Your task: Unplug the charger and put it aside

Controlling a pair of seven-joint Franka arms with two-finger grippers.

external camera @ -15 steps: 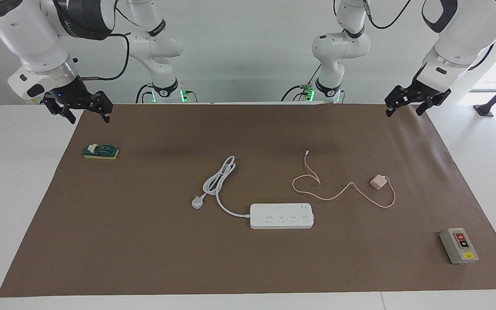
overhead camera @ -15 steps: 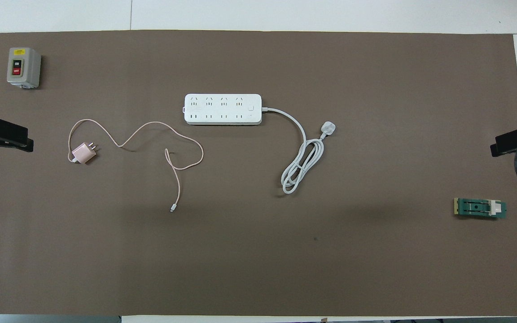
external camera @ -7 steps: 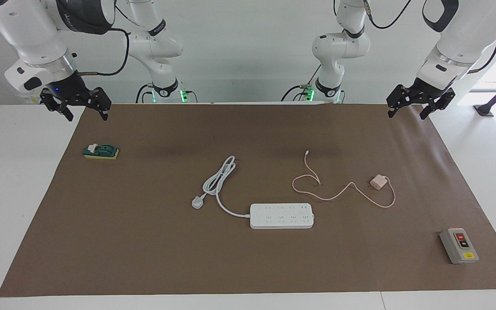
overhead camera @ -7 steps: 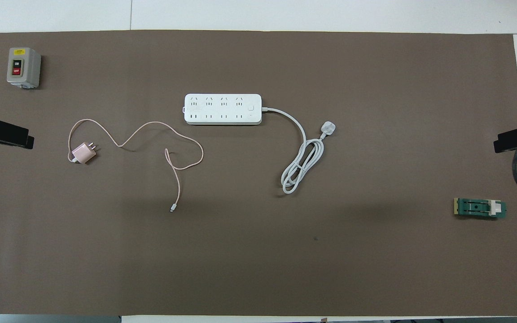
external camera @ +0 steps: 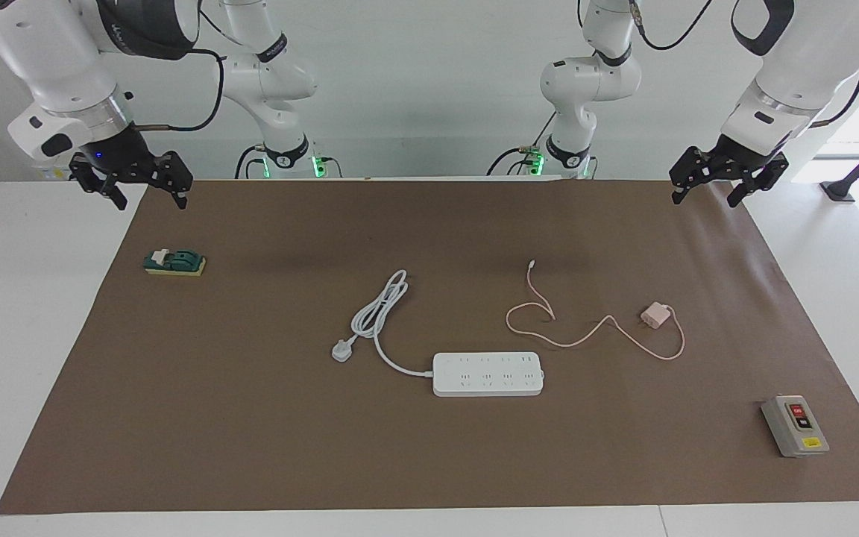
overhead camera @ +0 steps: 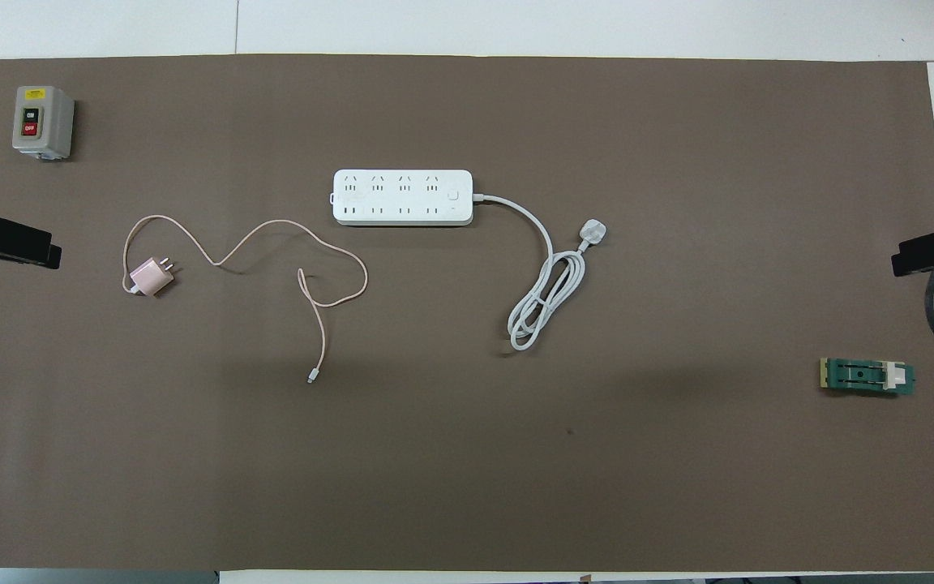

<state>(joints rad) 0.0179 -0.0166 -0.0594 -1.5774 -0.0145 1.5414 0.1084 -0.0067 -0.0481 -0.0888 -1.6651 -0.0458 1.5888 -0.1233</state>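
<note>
Your charger (external camera: 654,315) lies unplugged beside the power strip (external camera: 488,374), toward the left arm's end, prongs pointing at the strip. Left gripper (external camera: 707,191) and right gripper (external camera: 145,198) hang spread apart, holding nothing.

A matt brown mat (external camera: 250,418) that looks like paper or thin felt, faintly creased, covers the smooth white table (external camera: 12,335). The power strip (external camera: 488,374) and the pale pink charger (external camera: 655,315) look like smooth plastic with a slight sheen, and the charger's thin cable (external camera: 586,337) looks rubbery. The grey switch box (external camera: 795,426) has a dull, painted look, and the arms' white shells (external camera: 49,60) are glossy.
</note>
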